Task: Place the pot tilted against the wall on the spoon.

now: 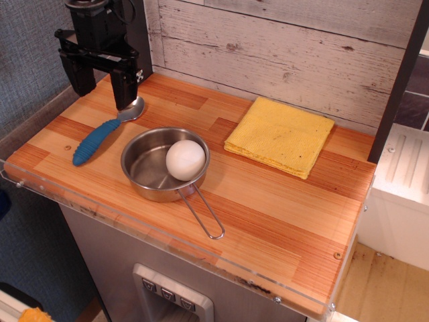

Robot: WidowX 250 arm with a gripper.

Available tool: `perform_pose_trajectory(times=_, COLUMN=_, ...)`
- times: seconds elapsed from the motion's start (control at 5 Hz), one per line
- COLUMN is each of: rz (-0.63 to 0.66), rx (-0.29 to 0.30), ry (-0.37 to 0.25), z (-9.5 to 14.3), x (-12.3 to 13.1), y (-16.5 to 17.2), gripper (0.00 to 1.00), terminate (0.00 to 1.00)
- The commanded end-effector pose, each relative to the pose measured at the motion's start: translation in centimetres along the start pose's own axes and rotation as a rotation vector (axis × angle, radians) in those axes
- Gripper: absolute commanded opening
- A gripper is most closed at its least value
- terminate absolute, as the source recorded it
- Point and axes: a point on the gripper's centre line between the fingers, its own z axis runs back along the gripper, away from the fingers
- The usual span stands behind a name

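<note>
Toward the front of the wooden counter (268, 221), right of and nearer the camera than the gripper (102, 86), sits the pot (149, 168), upright and flat on its base, not tilted. A white egg-shaped ball (186, 159) rests inside it against the right rim. The pot's wire loop handle (202, 213) runs from the rim toward the front right, pointing away from the gripper. The gripper hangs at the back left, beside the grey-blue wall (27, 60), fingers apart and holding nothing, one fingertip just above the spoon's bowl. The spoon (107, 133) lies flat between gripper and pot, blue handle toward the front left. Judgement: the reach goes forward and right, over the spoon.
</note>
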Motion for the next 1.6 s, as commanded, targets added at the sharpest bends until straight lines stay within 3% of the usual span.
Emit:
perform_pose_trajectory(times=0.0, rz=0.000, rx=0.000, ry=0.000, z=0.0, x=0.0, y=0.0, gripper=1.00, terminate=0.00)
perform_pose_trajectory(times=0.2, rz=-0.058, rx=-0.029, ry=-0.020, z=-0.6, x=-0.6, y=-2.6, gripper=1.00, terminate=0.00)
perform_pose_trajectory(times=0.6, rz=-0.179, rx=-0.032, ry=-0.063, z=-0.6, x=-1.3, y=-7.0, gripper=1.00, terminate=0.00)
perform_pose_trajectory(times=1.4, rz=-0.194, rx=-0.039, ry=-0.010, z=-4.9, x=-0.5, y=-8.5, gripper=1.00, terminate=0.00)
